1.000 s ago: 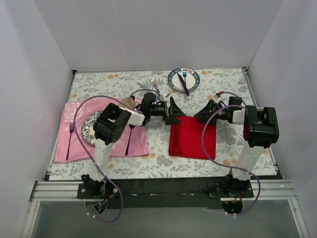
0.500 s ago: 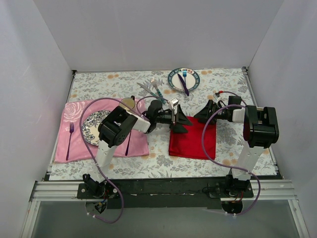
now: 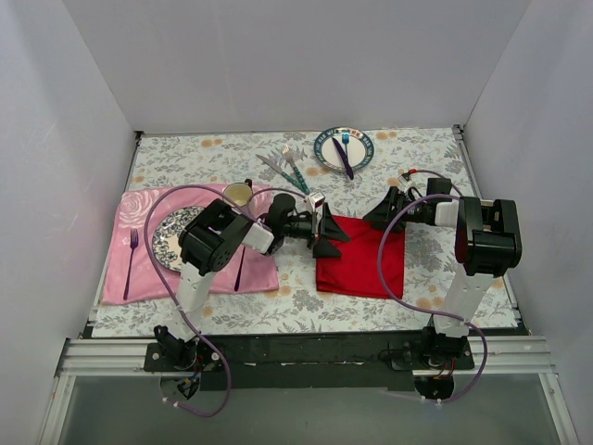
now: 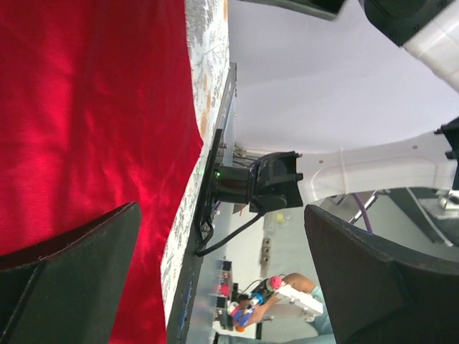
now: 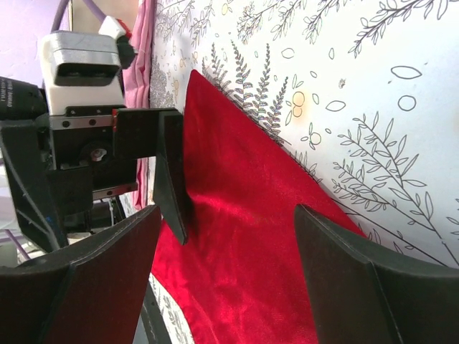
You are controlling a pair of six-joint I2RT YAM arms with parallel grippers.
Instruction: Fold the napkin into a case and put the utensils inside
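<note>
Now my left fingers (image 4: 72, 272) gape wide at the napkin (image 3: 361, 260), perhaps touching it. My right fingers (image 5: 351, 287) stand wide near its far edge.

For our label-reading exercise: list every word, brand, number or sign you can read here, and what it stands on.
No text is legible anywhere.
The napkin is plain; the tablecloth and far plate carry only patterns.
Background clutter in the left wrist view is too blurred.

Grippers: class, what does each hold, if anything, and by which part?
Nothing is held: the left gripper and right gripper are both open by the napkin's far edge.
</note>
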